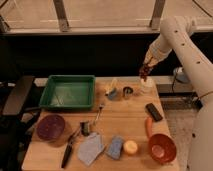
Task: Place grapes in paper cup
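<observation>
From my station I read this as the placing step. The arm reaches over the far right corner of the wooden table (125,125), and the gripper (146,70) hangs directly above the paper cup (147,85), closed on the grapes (145,73). The dark bunch dangles over the cup's pale rim; I cannot tell whether its lowest berries touch it.

Next, I judge, I need a straight descent so the bunch sits inside the mouth, then a release. The cup is light and stands near the table edge, so any sideways nudge could tip it.

Going down in size: the green tray (67,92) at left, the orange bowl (161,148) at front right, the small dark metal cup (128,91) just beside the paper cup.

I can read no brands, labels or writing anywhere.
</observation>
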Controlling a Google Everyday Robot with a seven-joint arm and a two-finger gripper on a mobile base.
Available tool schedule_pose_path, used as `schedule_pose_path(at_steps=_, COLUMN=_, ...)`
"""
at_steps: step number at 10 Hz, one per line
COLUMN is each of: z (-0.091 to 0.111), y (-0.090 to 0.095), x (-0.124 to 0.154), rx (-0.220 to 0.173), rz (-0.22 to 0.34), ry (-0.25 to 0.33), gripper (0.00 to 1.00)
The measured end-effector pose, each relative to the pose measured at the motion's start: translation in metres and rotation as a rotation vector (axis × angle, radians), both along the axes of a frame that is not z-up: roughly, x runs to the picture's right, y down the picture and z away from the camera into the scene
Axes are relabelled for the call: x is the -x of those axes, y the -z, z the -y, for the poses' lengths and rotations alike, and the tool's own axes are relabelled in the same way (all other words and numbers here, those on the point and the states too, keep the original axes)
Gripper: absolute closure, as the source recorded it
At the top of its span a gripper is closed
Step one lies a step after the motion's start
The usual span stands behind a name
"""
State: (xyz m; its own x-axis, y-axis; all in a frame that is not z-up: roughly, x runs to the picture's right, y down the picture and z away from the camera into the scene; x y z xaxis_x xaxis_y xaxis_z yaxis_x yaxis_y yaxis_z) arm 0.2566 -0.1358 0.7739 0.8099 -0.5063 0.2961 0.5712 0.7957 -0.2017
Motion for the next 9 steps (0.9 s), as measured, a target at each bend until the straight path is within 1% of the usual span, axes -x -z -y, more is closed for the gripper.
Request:
schedule_pose_path(at_steps=2, z=0.003, y=-0.004, x=-0.002, rx=0.0, rz=-0.011, ry=-0.002, gripper=1.0)
schedule_pose_path(at_steps=4, z=0.006, y=-0.007, x=-0.012, rx=-0.002, rz=-0.029, ry=-0.013, gripper=1.0)
schedule_pose_path(at_steps=7, z=0.008, y=-0.011, x=-0.019, rx=-0.003, rz=-0.035, ry=-0.029, gripper=1.0)
schedule_pose_path(at_steps=8, z=0.005, y=-0.014, x=-0.022, rx=0.003, rz=-0.036, ry=-0.04, gripper=0.96)
schedule_pose_path(at_steps=9, z=0.004, y=-0.015, x=-0.025, rx=0.007, rz=-0.038, ry=-0.048, gripper=0.89)
